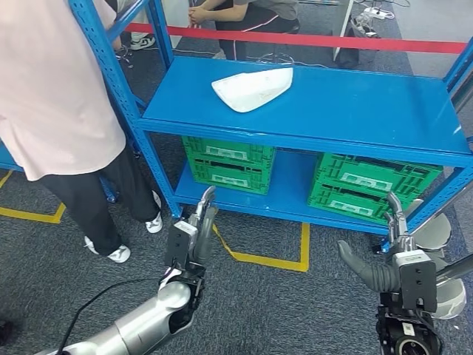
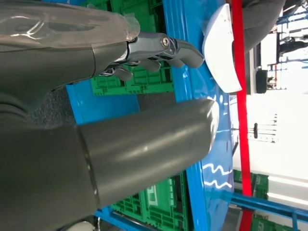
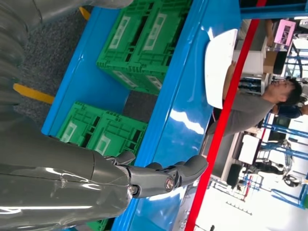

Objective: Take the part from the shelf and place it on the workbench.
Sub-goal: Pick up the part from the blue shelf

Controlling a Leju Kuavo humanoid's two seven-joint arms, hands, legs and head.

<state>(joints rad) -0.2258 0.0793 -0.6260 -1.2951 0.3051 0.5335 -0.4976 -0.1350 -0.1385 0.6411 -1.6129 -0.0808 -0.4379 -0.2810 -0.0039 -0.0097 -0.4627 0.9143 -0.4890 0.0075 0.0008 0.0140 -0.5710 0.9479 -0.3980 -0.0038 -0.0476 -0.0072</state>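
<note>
Head view: the white part, a smooth moulded shell with a curved outline, broad at one end and tapering to a point at the other, lies flat on the upper deck of the blue shelf, at about 12 o'clock from the left hand and 10 o'clock from the right hand. Both hands are raised in front of the shelf, well apart from the part, fingers extended and spread, holding nothing. Four green crates sit on the lower deck. A person in a pink top stands at 10 o'clock beside the shelf post. A red barrier tape runs behind the shelf, and yellow floor tape marks the grey carpet.
</note>
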